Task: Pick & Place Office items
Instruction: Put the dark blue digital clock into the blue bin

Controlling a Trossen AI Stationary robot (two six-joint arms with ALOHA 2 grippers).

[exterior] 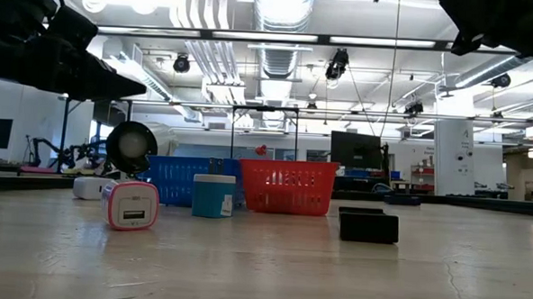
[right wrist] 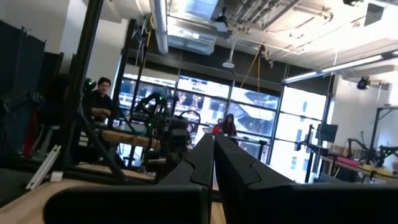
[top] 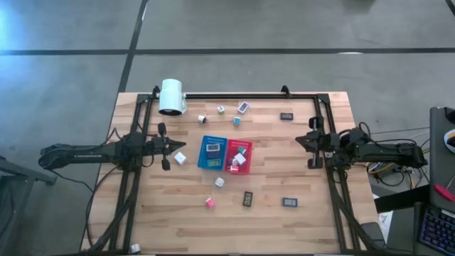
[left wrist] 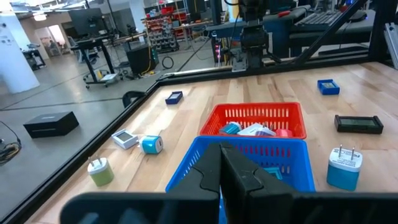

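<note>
- The left end effector (top: 173, 146) hovers over the wooden desk (top: 298, 227), its two fingers pressed together and gripping nothing, as its wrist view shows.
- Just ahead of its fingertips lies a white cube (top: 180, 158), the nearest of the office items. Beyond that sit the blue tray (top: 212, 153) and the red tray (top: 239, 156), touching side by side.
- The blue tray already holds a dark flat item; the red tray holds several small pieces, white, teal and pink.
- The right end effector (top: 301, 139) waits at the opposite edge of the desk, well apart from the trays. Its fingers are also closed and empty, and its wrist view looks out into the room, where two people sit far off.
- More office items lie scattered: a pink-edged cube (top: 210, 203) and a white cube (top: 220, 182) beside the trays to one side of the left end effector, dark rectangles (top: 248, 198) farther off, and small cubes (top: 221, 109) near a big white cylinder (top: 171, 97) to its other side.
- Judged from this layout, sorting is partly done and no reach for another loose item is under way; both arms stand still.
- The next move would call for opening the fingers, lowering around the white cube beside them, and closing squarely so the small piece does not skid away.
</note>
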